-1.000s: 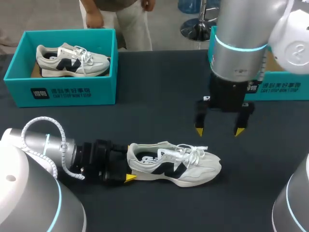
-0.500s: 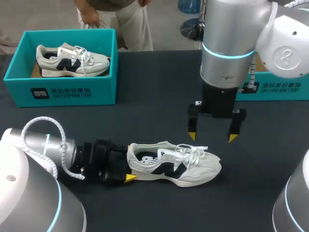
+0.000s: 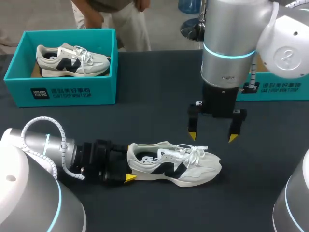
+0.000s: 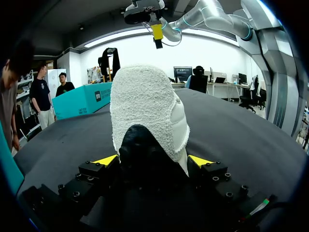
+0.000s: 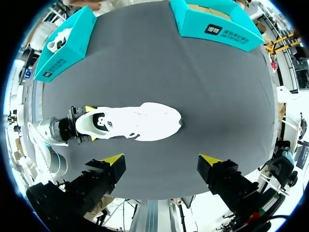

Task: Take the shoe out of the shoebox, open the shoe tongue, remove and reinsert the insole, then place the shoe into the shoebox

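**Shoe pinned by the heel, second arm poised over the laces**

From above, the shoe [image 3: 174,164] lies on its sole on the dark bench [image 3: 154,96], toe towards the robot's right and well clear of the open shoebox [image 3: 72,92] at the far left. That box has a matching second shoe [image 3: 72,60] in it, and another teal box [image 3: 275,89] sits at the far right. The left end effector [image 3: 129,165] comes in low and level and is clamped on the heel. My guess is that it acts as an anchor so the shoe will not slide or twist while the upper is worked. The right end effector [image 3: 212,137] hangs upright just behind the laces, fingers spread and holding nothing. It looks lined up to drop onto the tongue, so the tongue-opening step seems to be the one in hand.

The left wrist camera looks straight at the back of the shoe [image 4: 145,111]. The padded heel collar rises between the yellow tips, one against each side. That confirms the squeeze from two sides and shows the mouth of the shoe facing up.

The right wrist camera looks straight down. The whole shoe [image 5: 130,122] lies ahead of its own wide-open end effector [image 5: 161,159], with the left arm's yellow tips flanking the heel. The shoebox [image 5: 63,43] waits well apart at the bench edge.
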Robot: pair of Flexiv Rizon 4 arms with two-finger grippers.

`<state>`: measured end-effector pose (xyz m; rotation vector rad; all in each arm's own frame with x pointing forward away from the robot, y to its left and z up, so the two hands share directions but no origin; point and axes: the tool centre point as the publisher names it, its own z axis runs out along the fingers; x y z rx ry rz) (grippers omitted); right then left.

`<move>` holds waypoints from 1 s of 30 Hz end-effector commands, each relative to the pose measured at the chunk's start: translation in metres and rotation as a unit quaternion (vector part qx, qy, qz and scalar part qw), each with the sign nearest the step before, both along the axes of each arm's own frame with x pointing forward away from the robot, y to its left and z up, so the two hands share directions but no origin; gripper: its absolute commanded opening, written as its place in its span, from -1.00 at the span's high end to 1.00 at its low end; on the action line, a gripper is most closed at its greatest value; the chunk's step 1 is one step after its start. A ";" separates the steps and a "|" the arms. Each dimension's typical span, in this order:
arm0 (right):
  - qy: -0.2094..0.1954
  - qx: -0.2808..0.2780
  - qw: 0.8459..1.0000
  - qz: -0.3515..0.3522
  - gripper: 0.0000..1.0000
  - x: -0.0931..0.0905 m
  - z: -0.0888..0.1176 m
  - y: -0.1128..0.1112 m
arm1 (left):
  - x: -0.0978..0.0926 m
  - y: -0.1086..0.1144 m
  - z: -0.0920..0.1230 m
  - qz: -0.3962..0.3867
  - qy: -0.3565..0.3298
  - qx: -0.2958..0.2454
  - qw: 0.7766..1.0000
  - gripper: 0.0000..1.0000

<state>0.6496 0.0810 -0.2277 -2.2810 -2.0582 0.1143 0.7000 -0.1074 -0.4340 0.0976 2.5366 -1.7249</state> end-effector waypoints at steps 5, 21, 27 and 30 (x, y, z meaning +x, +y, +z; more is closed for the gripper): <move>-0.003 -0.012 0.999 -0.039 -1.00 -0.010 -0.008 0.013 | -0.001 -0.003 -0.004 0.001 -0.001 0.001 1.000 1.00; -0.016 -0.028 0.993 -0.118 -1.00 -0.014 -0.038 0.070 | -0.001 -0.003 -0.004 0.001 -0.001 0.001 1.000 1.00; -0.051 -0.017 0.991 -0.125 -1.00 -0.013 -0.049 0.086 | -0.001 -0.003 -0.004 0.001 -0.001 0.001 1.000 1.00; -0.067 -0.016 0.990 -0.121 -1.00 -0.012 -0.056 0.098 | -0.001 -0.003 -0.004 0.001 -0.001 0.001 1.000 1.00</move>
